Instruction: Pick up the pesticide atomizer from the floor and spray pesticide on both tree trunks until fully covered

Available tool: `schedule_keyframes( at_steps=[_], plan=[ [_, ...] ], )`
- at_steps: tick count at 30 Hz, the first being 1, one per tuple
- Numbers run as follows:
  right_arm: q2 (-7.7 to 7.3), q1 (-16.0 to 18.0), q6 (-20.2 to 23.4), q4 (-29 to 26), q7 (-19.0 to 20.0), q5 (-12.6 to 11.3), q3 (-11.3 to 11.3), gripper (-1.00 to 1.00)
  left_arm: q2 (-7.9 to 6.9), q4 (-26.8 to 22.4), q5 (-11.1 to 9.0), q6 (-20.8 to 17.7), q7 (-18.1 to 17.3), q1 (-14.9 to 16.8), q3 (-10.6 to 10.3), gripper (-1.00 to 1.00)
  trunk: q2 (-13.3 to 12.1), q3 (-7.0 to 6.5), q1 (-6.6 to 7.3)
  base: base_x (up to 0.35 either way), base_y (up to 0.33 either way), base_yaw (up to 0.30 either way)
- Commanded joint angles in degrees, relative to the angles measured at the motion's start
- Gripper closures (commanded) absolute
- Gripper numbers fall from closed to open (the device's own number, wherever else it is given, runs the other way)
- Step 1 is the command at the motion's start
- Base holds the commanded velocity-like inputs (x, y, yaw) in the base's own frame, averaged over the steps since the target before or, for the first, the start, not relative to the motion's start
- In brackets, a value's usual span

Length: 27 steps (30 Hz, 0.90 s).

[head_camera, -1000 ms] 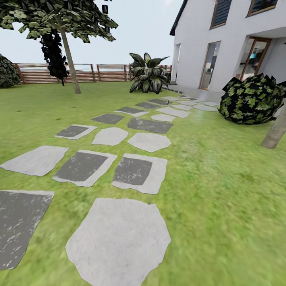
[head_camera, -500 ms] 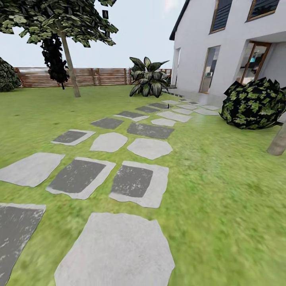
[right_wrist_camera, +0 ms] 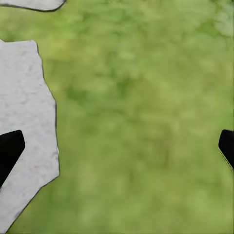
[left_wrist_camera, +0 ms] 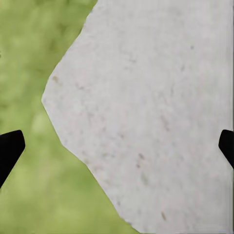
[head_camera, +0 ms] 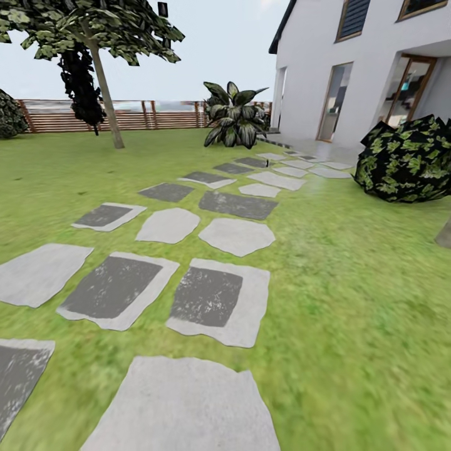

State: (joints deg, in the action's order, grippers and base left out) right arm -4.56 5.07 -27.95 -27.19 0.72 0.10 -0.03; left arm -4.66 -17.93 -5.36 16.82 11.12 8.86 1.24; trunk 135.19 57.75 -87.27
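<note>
Grey flat stepping stones cross my blurry green lawn; open grass lies right. Both grippers, left and right, spread wide, empty.

The floor is a blurry green grass lawn reaching back to a brown slatted fence. Flat stepping stones lie on it in a loose path toward the white house: a large pale grey slab nearest, then two stones with dark centres side by side, then smaller pale and dark ones beyond. A leafy bush sits on the grass at right
</note>
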Motion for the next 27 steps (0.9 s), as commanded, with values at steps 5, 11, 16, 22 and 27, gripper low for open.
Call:
schedule_keyframes(
  at_steps=[5,11,16,22,27],
  plan=[
    [-0.01,0.02,-0.17,0.04,0.07,-0.01,0.02,-1.00,0.00,0.04,-0.59,0.23,-0.05,0.02,-0.10,-1.00,0.03,0.05,-0.02,0.340,0.000,0.000],
    [-0.01,0.02,-0.17,0.04,0.07,-0.01,0.03,-1.00,0.00,0.06,-0.64,0.23,-0.05,0.02,-0.08,-1.00,0.03,0.05,-0.02,0.340,0.000,0.000],
    [-0.01,0.02,-0.17,0.04,0.07,-0.01,0.03,-1.00,0.00,0.08,-0.70,0.21,-0.05,0.02,-0.02,-1.00,0.03,0.05,-0.02,0.339,0.046,0.000],
    [-0.01,0.02,-0.17,0.04,0.07,-0.01,0.10,-1.00,0.00,0.04,-0.70,0.23,-0.05,0.02,-0.03,-1.00,0.03,0.05,-0.02,0.339,0.114,0.000],
    [-0.01,0.02,-0.17,0.04,0.07,-0.01,0.11,-1.00,0.00,0.02,-0.70,0.23,-0.05,0.02,-0.05,-1.00,0.03,0.05,-0.02,0.318,0.153,0.000]
  ],
)
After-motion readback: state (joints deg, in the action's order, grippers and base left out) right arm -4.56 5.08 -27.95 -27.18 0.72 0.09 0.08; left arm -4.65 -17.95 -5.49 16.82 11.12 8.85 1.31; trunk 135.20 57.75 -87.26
